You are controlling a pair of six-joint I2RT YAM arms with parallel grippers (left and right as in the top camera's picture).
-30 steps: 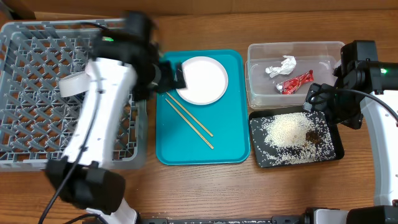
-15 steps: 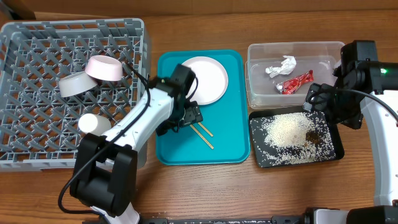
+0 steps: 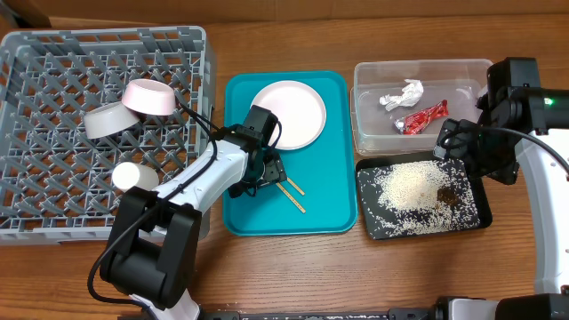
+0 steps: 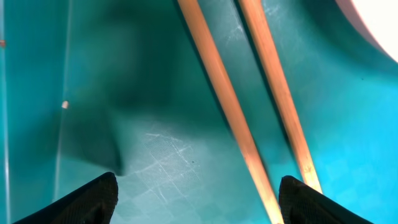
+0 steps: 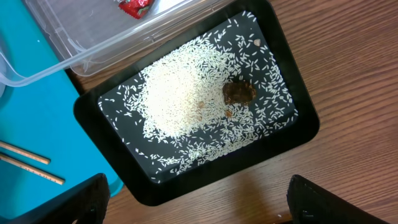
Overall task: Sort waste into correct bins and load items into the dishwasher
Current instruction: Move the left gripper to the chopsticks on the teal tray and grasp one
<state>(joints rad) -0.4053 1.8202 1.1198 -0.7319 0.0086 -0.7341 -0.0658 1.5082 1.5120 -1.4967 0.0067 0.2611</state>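
Observation:
My left gripper (image 3: 263, 174) is open and low over the teal tray (image 3: 253, 218), its fingers (image 4: 199, 202) straddling one of the two wooden chopsticks (image 4: 249, 106), whose free ends show past it (image 3: 293, 194). The large white plate (image 3: 293, 111) lies at the tray's far end. Two small bowls sit in the grey dish rack (image 3: 53, 187). The red wrapper (image 3: 422, 117) and white tissue (image 3: 402, 94) lie in the clear tub (image 3: 369, 76). Rice (image 5: 186, 99) and a brown lump (image 5: 239, 92) fill the black tray (image 5: 292, 134). My right gripper (image 5: 199, 202) is open above the tray's far edge.
A white cup (image 3: 135, 176) lies in the rack near my left arm. The clear tub's corner (image 5: 74, 53) and the teal tray's edge (image 5: 37, 124) show in the right wrist view. Bare wooden table (image 3: 356, 276) runs along the front.
My left arm lowered onto the chopsticks. The bowl now rests in the rack. The right arm has not moved.

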